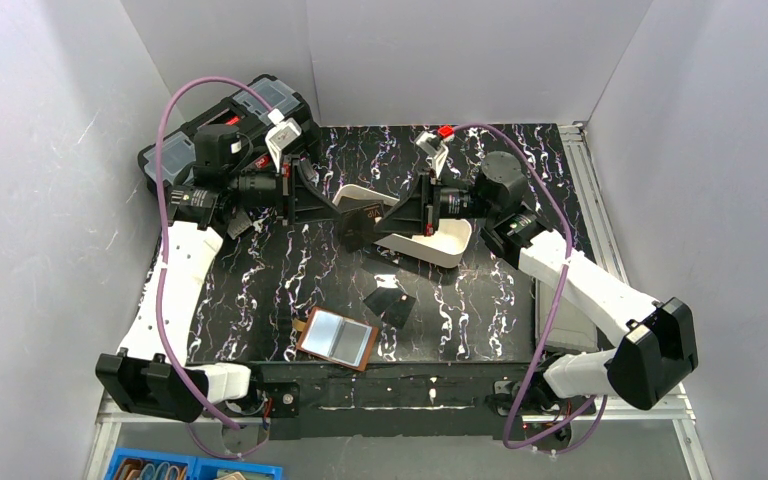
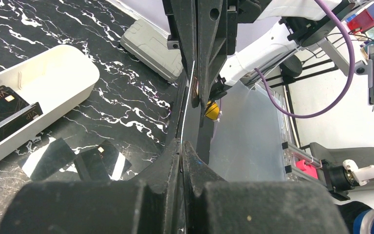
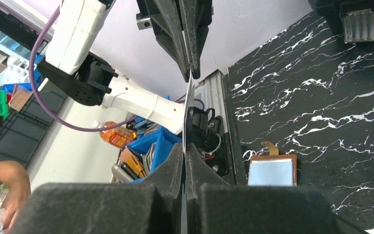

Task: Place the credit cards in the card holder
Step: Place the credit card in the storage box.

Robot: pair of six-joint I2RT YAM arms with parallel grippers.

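**Left gripper**: jaws closed flat on one edge of a single thin dark card, the held card, which both wrist views show edge-on.

**Right gripper**: jaws also closed, pinching the opposite edge of the same card. The two arms meet nose to nose over the far middle of the table, with the card between them and lifted off the surface.

**White tray**: sits under and just right of the meeting grippers. At least two tray cards lie inside it, dark and marked VIP.

**Loose cards**: at least two lie flat on the table, near of the grippers and between them and the wallet. One catches glare.

**Card holder**: brown and folded open with the blue-grey lining up. It lies at the near edge of the table, left of centre and well apart from both grippers. No card shows in it.

**Toolbox**: black, in the far left corner behind the left arm.

**Progress, as judged:** early.
- Nothing appears seated in the holder.
- One card is in the air, shared by both arms, most likely a hand-over or a regrasp.
- The held card, the loose cards and the tray cards all remain to be inserted.
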